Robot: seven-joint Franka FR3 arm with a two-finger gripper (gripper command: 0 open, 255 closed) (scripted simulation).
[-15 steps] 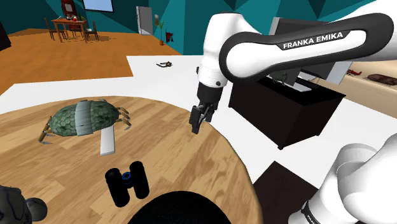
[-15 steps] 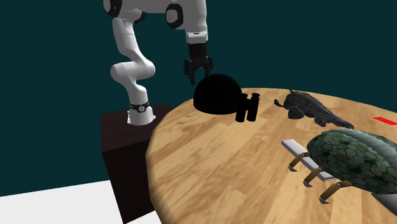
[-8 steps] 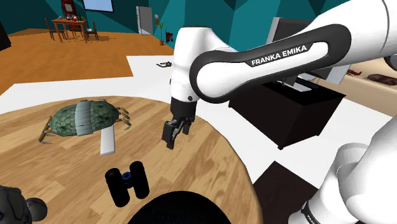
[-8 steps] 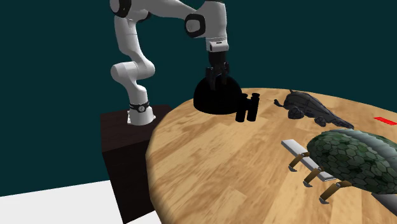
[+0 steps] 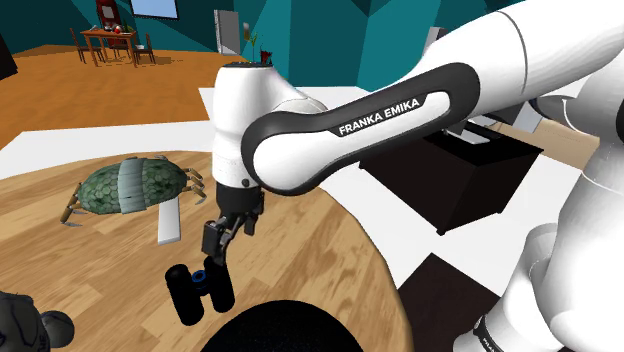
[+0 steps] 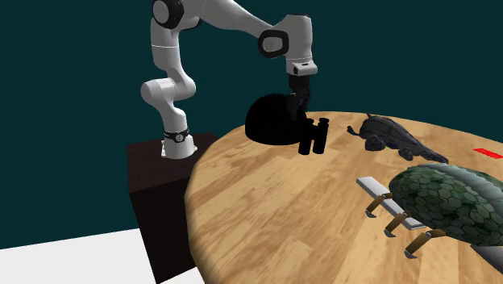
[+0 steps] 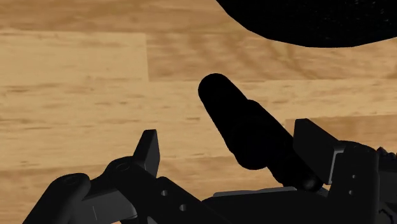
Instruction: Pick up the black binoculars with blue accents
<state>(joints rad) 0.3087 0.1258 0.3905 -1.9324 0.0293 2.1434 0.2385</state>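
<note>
Binoculars [image 5: 187,293] just beside black dome [image 5: 285,330]

The bench [image 5: 330,235] was pale wood with visible plank grain. The binoculars [image 5: 184,293] looked smooth, matt black. The arm [image 5: 240,120] had a glossy white shell, the claw [image 5: 214,243] matt black. The turtle-like figure [image 5: 140,183] had a green, scaly shell.
</note>
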